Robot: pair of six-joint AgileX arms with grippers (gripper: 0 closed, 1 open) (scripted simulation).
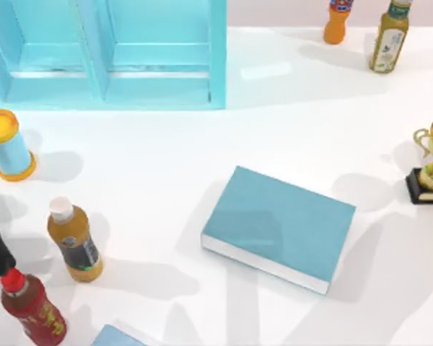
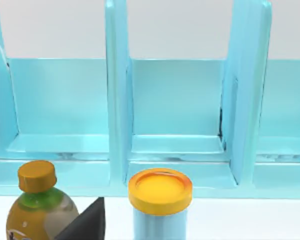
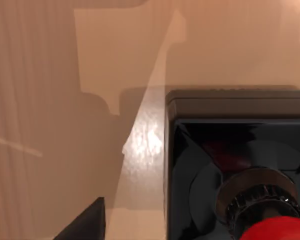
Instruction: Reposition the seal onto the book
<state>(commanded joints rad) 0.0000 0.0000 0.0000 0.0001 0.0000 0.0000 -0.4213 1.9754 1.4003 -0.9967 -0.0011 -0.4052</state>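
Right gripper [image 3: 85, 221] near the seal [image 3: 225, 150], knob pointing toward it.

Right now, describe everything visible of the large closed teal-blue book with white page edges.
The large closed teal-blue book lies flat on the white table, right of centre in the top view. Its cover is plain and matte, with no title or markings. White page edges show along its near long side, forming a thick block. It sits askew, its long sides slanting down toward the table's right. Nothing rests on its cover, and only faint shadows fall across it. Nothing beside it touches it.
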